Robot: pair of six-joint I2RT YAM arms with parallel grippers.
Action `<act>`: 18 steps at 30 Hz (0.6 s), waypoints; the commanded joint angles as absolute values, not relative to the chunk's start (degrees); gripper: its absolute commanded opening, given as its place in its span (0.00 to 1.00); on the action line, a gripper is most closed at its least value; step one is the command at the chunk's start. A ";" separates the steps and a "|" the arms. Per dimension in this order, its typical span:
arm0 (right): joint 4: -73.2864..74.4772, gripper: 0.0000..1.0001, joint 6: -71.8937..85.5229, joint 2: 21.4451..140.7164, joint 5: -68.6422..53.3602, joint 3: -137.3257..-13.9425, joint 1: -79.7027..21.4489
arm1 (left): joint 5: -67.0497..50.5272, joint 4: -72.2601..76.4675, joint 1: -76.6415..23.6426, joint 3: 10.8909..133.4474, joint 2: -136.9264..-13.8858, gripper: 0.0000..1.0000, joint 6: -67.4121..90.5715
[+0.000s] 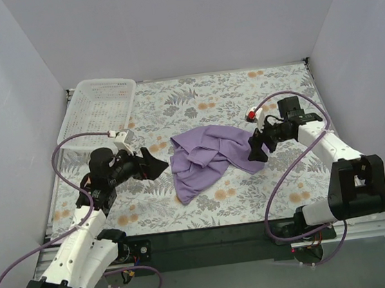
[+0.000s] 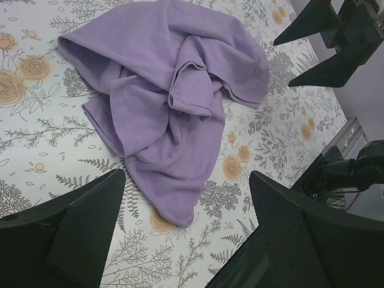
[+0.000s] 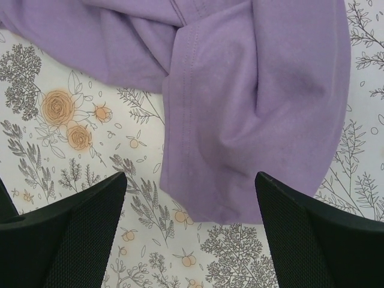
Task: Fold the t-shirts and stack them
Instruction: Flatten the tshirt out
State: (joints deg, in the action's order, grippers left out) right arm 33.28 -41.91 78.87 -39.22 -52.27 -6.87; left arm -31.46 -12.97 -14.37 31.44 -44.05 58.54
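Observation:
One lavender-purple t-shirt point(image 1: 204, 158) lies crumpled in a heap in the middle of the flowered table cloth. It also shows in the left wrist view point(image 2: 171, 102) and the right wrist view point(image 3: 252, 102). My left gripper point(image 1: 157, 167) is open and empty, just left of the shirt, above the cloth point(image 2: 186, 240). My right gripper point(image 1: 255, 149) is open and empty at the shirt's right edge, with a hemmed corner of the shirt between its fingers from above point(image 3: 189, 240). No neck label shows.
A white mesh basket point(image 1: 100, 113) stands at the back left of the table. The flowered cloth point(image 1: 273, 183) covers the table. White walls close in the left, back and right sides.

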 commanded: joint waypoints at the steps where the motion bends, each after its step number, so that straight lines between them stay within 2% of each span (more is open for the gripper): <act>1: 33.49 0.94 -41.40 79.98 -39.37 -55.02 -7.56 | -31.37 -10.63 -14.50 30.94 -45.43 0.83 58.71; 12: 33.22 0.93 -40.70 84.46 -39.99 -56.86 -8.61 | -33.75 -9.76 -15.29 30.67 -47.11 0.83 59.32; 18: 33.22 0.91 -39.29 87.97 -40.61 -59.85 -8.96 | -30.95 -9.49 -19.50 30.59 -50.62 0.80 59.85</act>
